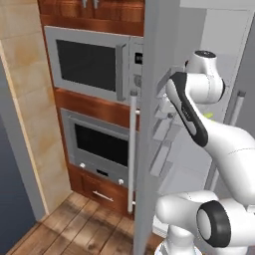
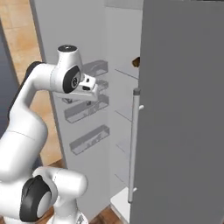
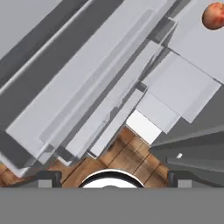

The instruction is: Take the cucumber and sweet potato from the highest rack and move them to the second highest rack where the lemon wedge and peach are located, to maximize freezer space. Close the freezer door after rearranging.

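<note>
Reddish peach [image 3: 214,15] ahead of open hand [image 3: 112,177]

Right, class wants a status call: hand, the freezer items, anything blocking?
Hand open, empty, looking down past the door shelves. Peach on a rack. Freezer door open; nothing seen blocking.

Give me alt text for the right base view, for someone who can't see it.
A white robot arm reaches into an open freezer, its hand level with the door bins on the open left door. The closed grey right door with a vertical handle fills the right side; a brown item peeks from an upper shelf.
</note>
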